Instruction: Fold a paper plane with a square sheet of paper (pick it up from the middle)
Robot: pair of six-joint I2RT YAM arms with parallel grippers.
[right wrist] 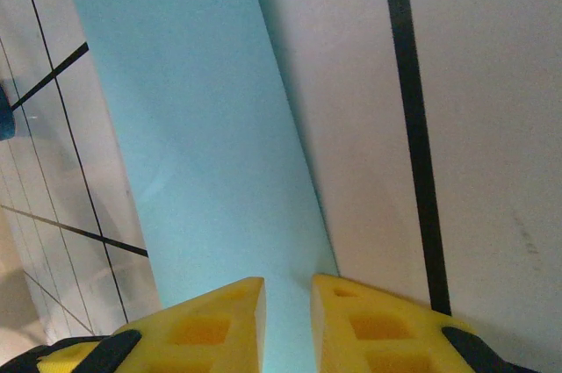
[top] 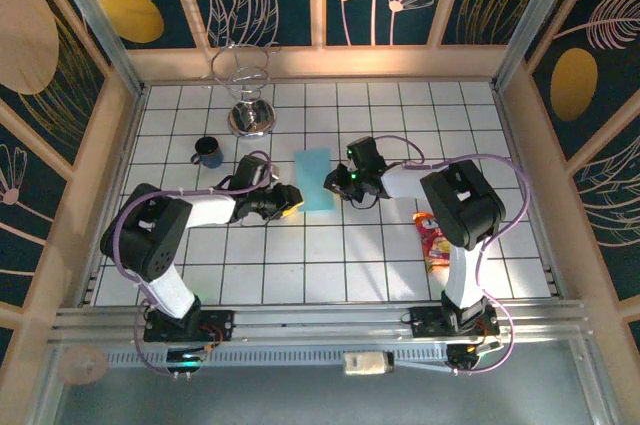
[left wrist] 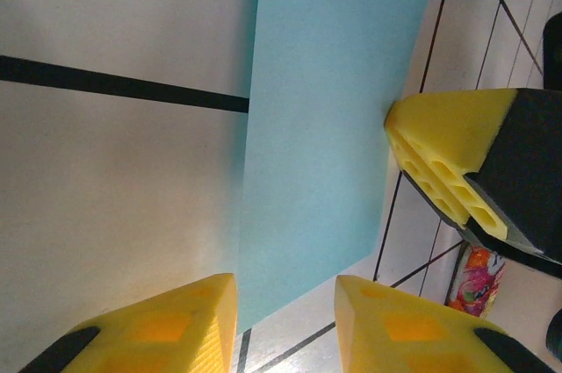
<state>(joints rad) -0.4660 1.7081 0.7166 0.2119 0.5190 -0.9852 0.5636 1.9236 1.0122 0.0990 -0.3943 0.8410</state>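
Top external view, tiled table (top: 380,265), blue paper (top: 316,177) lay flat as a narrow strip at its centre, left gripper (top: 291,200) jaws apart at its near-left corner, right gripper (top: 334,183) jaws narrowly apart at its right edge, packet (top: 433,240) well right.

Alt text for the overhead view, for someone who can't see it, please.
A light-blue sheet of paper lies on a tiled table, the left end effector at its near-left corner, the right end effector at its right edge. A blue mug, a wire stand and a snack packet sit apart.
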